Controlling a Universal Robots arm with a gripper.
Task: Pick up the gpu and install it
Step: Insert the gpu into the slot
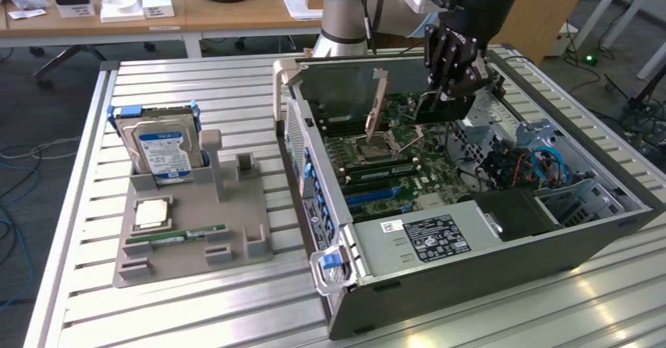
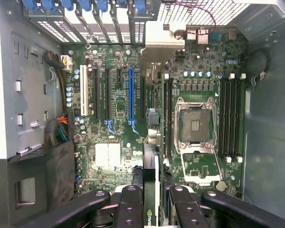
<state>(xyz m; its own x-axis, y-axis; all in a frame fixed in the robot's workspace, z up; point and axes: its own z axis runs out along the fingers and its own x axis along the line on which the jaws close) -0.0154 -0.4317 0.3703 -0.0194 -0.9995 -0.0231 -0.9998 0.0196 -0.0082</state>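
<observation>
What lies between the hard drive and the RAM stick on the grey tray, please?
In the exterior view, a square silver processor chip lies between the hard drive and the RAM stick on the grey tray.

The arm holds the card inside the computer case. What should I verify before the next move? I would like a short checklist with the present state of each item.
1. gpu gripped between the jaws: ok.
2. Blue slot on the motherboard free of any card: ok.
3. gpu lined up over the blue slot: not ok; in the wrist view it seems offset toward the CPU socket.
4. gpu seated: not ok; in the exterior view it hangs above the motherboard.
5. Slot latch open: cannot tell.
</observation>
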